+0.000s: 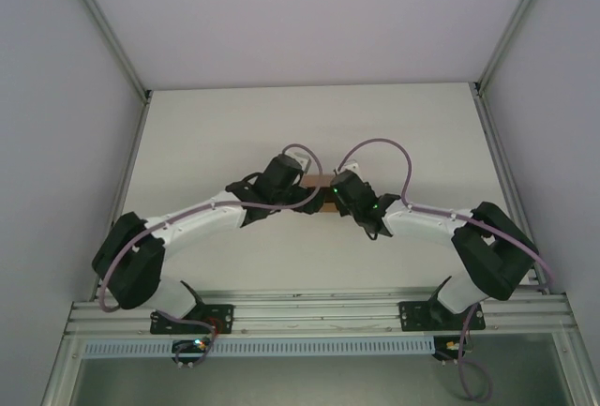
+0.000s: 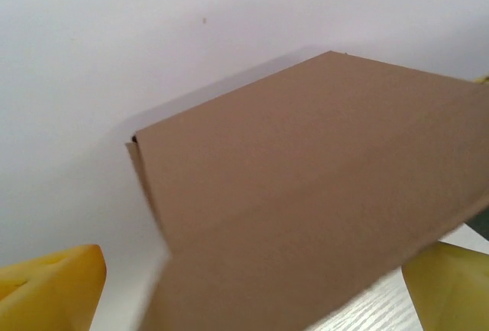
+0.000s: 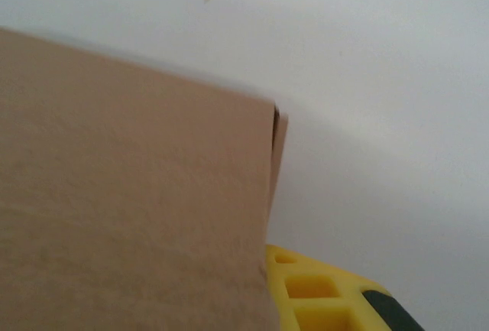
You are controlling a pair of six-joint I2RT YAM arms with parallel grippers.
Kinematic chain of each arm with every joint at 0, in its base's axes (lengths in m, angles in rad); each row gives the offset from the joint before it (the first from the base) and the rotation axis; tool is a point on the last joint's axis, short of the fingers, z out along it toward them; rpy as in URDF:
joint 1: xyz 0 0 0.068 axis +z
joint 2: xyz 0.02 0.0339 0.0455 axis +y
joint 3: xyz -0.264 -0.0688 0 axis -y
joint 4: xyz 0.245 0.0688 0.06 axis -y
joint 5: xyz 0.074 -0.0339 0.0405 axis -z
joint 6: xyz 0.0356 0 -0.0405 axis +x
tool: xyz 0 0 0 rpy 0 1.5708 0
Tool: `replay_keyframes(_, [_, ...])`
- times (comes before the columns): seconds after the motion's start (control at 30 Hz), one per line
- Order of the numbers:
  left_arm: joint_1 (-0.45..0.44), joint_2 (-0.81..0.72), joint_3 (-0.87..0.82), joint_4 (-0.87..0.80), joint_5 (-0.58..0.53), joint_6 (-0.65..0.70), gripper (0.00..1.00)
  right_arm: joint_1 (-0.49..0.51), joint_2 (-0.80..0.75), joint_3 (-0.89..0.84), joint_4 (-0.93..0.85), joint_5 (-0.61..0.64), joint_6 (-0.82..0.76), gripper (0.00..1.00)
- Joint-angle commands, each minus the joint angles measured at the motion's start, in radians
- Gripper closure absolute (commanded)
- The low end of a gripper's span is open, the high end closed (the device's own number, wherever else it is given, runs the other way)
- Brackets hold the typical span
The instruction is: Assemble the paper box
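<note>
Left wrist: box (image 2: pixel 306 193) inside end effector (image 2: pixel 252 289)

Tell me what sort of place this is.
Probably a robot lab test cell: a white table fenced by an aluminium frame with plain panels, and two arms bolted at its edge.

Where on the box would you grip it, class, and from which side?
Probably across the flat side walls of the box, coming in from the end nearest the left gripper: it is straight-sided and fits between those spread fingers. Its thin corner seam looks too flimsy to pinch.
</note>
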Motion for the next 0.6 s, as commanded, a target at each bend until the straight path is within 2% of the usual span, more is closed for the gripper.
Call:
replay_keyframes(0.0, [0.001, -0.069, 0.051, -0.140, -0.073, -0.035, 0.00, 0.013, -0.016, -0.024, 0.028, 0.029, -0.028, 0.83])
replay_keyframes(0.17, [0.047, -0.090, 0.110, -0.191, -0.015, -0.063, 0.00, 0.026, -0.038, -0.063, 0.089, 0.037, -0.039, 0.78])
replay_keyframes(0.3, [0.113, -0.071, 0.142, -0.172, 0.050, -0.092, 0.00, 0.032, -0.049, -0.075, 0.108, 0.006, -0.049, 0.74])
replay_keyframes(0.47, [0.229, 0.028, 0.175, -0.149, 0.185, -0.136, 0.00, 0.040, -0.088, -0.085, 0.096, -0.022, -0.062, 0.57])
replay_keyframes(0.57, [0.258, 0.089, 0.187, -0.131, 0.250, -0.127, 0.00, 0.042, -0.139, -0.099, 0.047, -0.062, -0.070, 0.44])
